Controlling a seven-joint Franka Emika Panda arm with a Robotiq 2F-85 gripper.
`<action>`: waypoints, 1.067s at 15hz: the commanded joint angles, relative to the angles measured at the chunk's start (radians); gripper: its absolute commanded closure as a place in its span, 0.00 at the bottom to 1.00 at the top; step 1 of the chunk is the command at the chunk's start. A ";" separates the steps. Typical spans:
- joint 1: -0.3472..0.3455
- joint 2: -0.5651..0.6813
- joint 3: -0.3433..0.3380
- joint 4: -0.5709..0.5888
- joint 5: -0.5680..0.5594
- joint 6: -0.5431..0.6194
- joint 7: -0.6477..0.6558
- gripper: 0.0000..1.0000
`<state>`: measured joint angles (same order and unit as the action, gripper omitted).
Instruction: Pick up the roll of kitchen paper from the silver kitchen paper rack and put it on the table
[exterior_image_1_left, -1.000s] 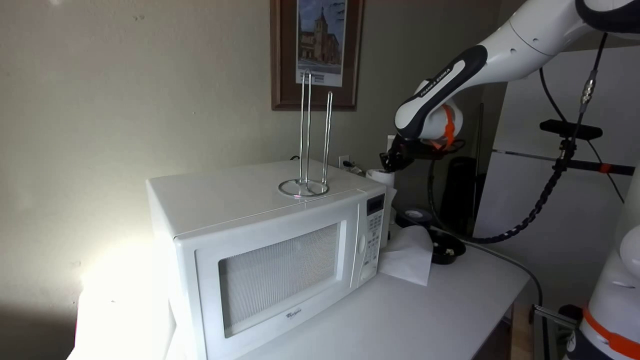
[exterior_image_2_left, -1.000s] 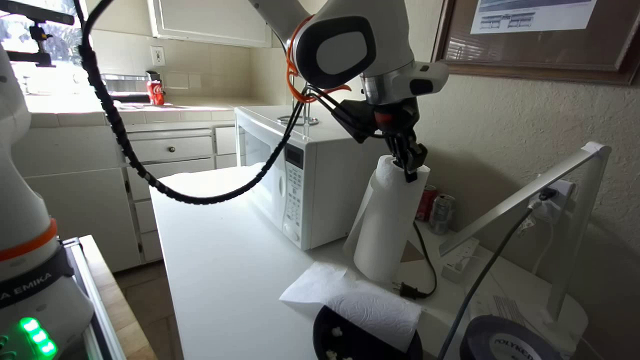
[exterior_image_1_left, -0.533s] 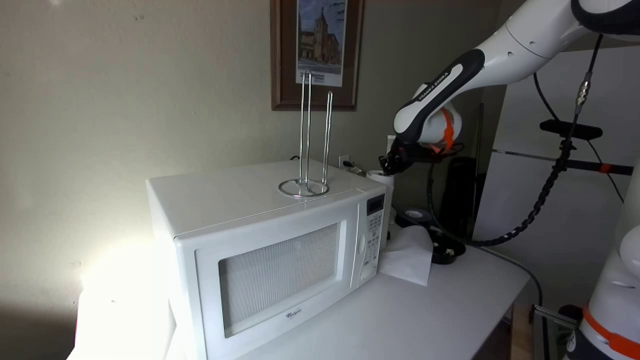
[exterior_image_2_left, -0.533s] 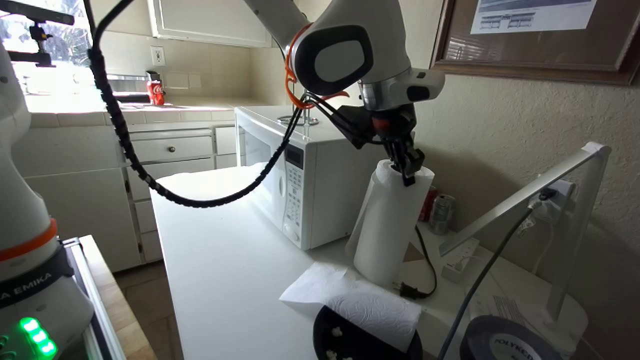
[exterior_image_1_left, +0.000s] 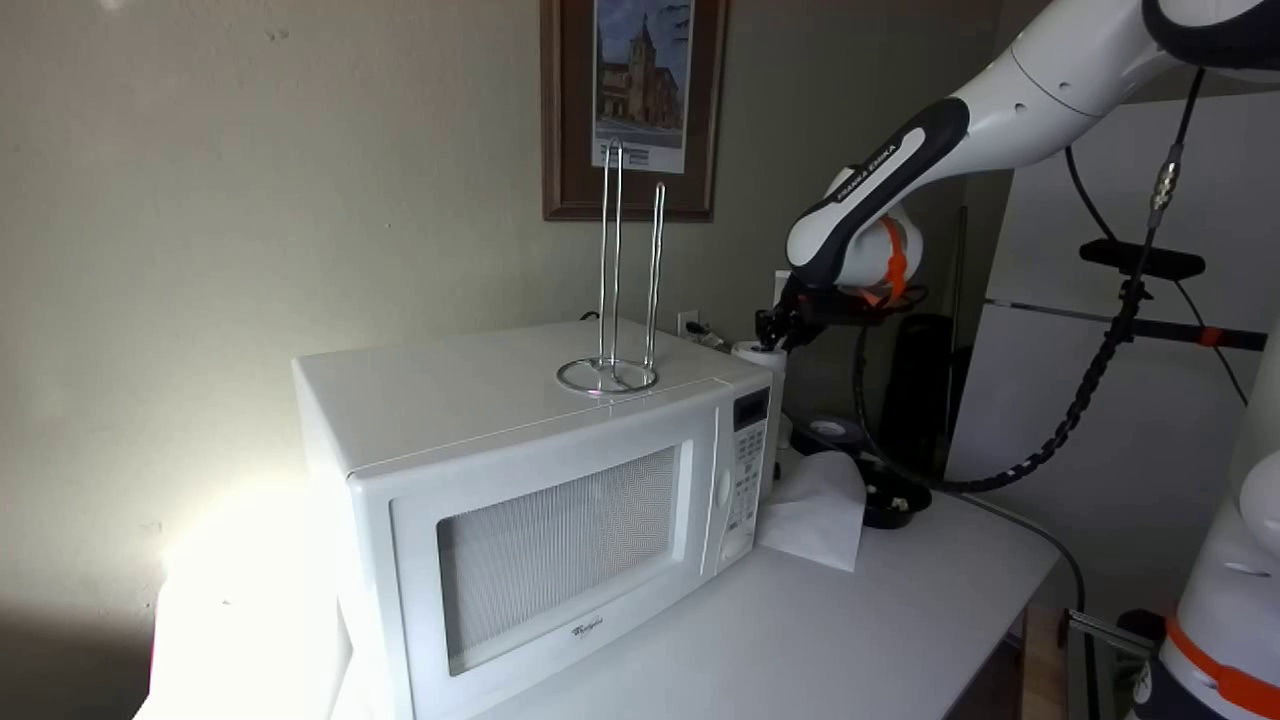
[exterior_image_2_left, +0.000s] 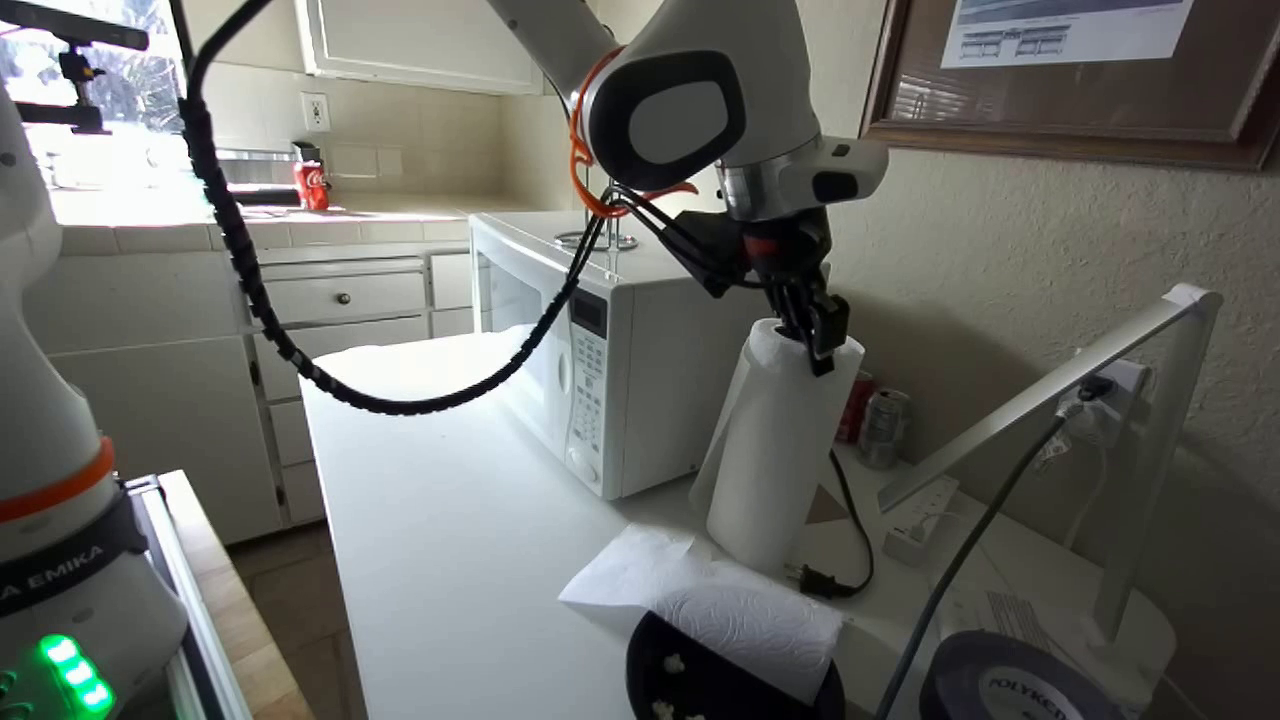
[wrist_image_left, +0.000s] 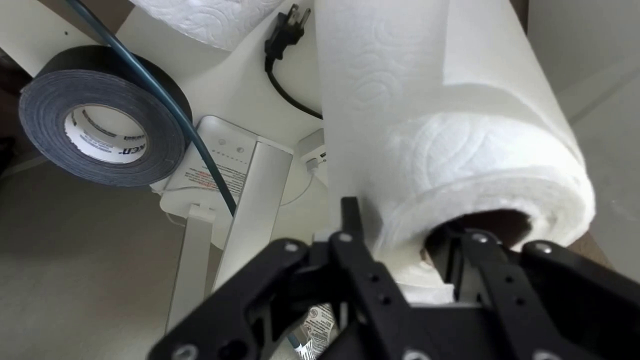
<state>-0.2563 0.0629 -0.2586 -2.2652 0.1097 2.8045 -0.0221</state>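
Paper-towel roll (exterior_image_2_left: 770, 455) on end just beside the Whirlpool microwave (exterior_image_1_left: 420, 400), toward the wall-side edge of the white table (exterior_image_2_left: 430, 520); gripper (wrist_image_left: 398, 227) straddles its top rim, one finger inside, clenched or loose cannot tell; silver wire rack (exterior_image_1_left: 617, 265) upright atop the microwave.

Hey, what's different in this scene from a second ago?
The end effector and the roll sank slightly together in both exterior views. The roll's wall sits between the fingers; whether the grip has loosened, I cannot tell. The rack, microwave and loose sheet stayed put.
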 joint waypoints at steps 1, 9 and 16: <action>-0.001 -0.025 0.008 -0.017 0.008 -0.008 -0.013 0.29; 0.005 -0.104 0.008 -0.010 -0.030 -0.067 0.014 0.00; -0.003 -0.232 0.012 0.028 -0.102 -0.211 0.052 0.00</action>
<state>-0.2525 -0.1054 -0.2526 -2.2437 0.0470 2.6758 -0.0039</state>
